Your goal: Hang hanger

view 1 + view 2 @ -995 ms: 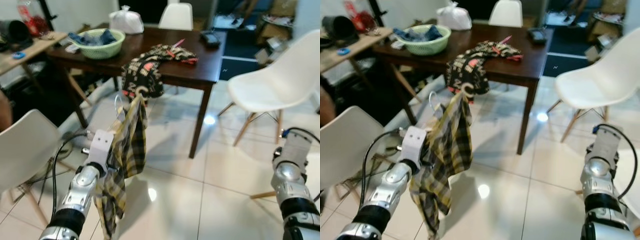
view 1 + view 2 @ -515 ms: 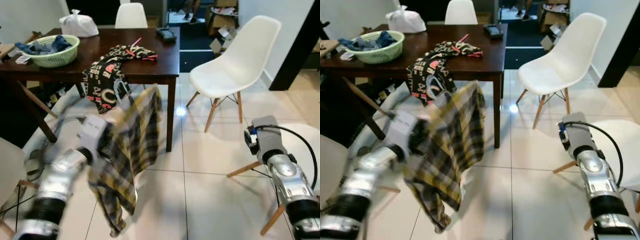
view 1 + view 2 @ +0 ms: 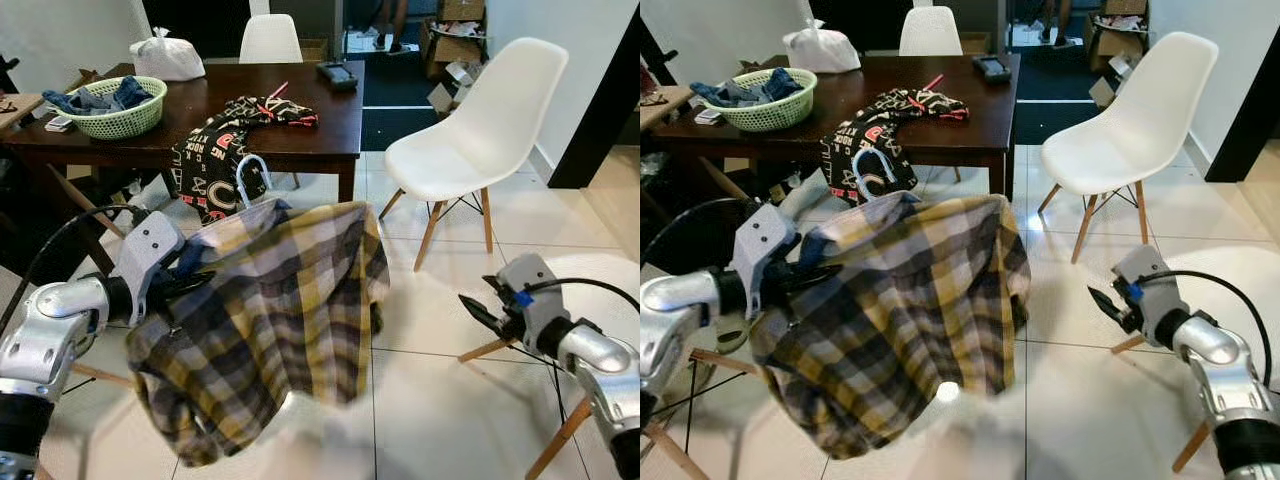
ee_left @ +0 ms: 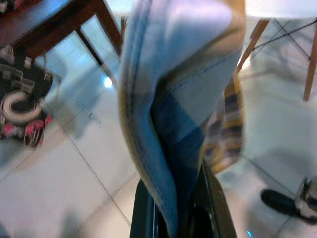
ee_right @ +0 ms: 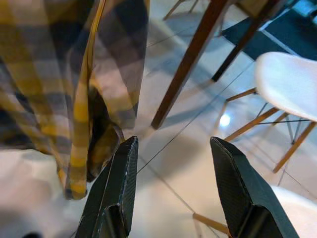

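Observation:
A yellow and grey plaid shirt (image 3: 270,320) hangs on a hanger whose pale hook (image 3: 250,175) sticks up above the collar. My left gripper (image 3: 185,275) is shut on the hanger's shoulder through the cloth. In the left wrist view the fabric (image 4: 183,99) is pinched between the black fingers (image 4: 143,213). The shirt billows out to the right in mid-air over the floor. My right gripper (image 3: 480,312) is open, low on the right, pointing at the shirt with a gap between them. In the right wrist view its fingers (image 5: 116,188) stand wide apart, with the shirt's hem (image 5: 79,124) beyond.
A dark wooden table (image 3: 330,130) stands behind, carrying a green basket (image 3: 110,100) of clothes, a white bag (image 3: 165,55) and a black patterned garment (image 3: 215,150) draped over its edge. A white chair (image 3: 480,130) is to the right, another white seat (image 3: 600,275) by my right arm.
The view has swung to the right. The shirt has flared out from hanging narrow to spread wide toward the right. My right gripper has turned in toward it.

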Motion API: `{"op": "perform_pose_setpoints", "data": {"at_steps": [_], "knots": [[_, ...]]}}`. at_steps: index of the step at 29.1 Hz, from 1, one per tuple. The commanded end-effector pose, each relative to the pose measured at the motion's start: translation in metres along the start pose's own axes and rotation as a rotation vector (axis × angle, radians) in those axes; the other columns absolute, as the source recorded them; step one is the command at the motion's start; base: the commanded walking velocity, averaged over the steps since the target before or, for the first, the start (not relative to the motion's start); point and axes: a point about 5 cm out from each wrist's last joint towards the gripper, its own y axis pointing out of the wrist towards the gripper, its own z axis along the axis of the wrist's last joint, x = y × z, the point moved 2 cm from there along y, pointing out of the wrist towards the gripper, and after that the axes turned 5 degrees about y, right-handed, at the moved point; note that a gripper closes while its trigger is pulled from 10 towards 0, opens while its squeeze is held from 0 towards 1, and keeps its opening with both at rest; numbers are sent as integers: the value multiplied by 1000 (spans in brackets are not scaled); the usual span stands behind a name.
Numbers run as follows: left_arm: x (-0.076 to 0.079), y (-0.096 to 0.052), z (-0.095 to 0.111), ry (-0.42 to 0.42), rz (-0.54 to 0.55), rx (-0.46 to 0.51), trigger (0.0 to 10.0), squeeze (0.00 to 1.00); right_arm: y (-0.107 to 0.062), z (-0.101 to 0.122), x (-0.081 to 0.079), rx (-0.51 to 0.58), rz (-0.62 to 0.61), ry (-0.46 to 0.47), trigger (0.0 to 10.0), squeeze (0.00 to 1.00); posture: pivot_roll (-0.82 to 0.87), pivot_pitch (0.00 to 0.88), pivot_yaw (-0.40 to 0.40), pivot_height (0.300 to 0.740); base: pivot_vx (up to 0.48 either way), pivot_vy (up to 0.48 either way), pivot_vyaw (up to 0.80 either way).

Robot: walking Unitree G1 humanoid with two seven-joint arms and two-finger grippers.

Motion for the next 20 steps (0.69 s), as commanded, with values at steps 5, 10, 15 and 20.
{"op": "perform_pose_setpoints", "data": {"at_steps": [5, 10, 15, 20], "knots": [[-2, 0, -2, -10, 55, -15, 10000, 0, -4, 3, -2, 4, 28, -2, 10000, 0, -75, 125, 56, 740, 0, 0, 0], [-5, 5, -6, -15, 121, -37, 10000, 0, -1, 7, -2, 20, 13, 40, 10000, 0, -75, 125, 57, 740, 0, 0, 0], [-12, 16, -17, 19, 351, -85, 10000, 0, 9, 14, -5, 52, -8, 185, 10000, 0, -70, 128, 60, 740, 0, 0, 0], [-8, 25, -34, -348, 572, -46, 10000, 0, 15, 12, -4, 32, -44, 244, 10000, 0, -70, 129, 60, 740, 0, 0, 0]]}}
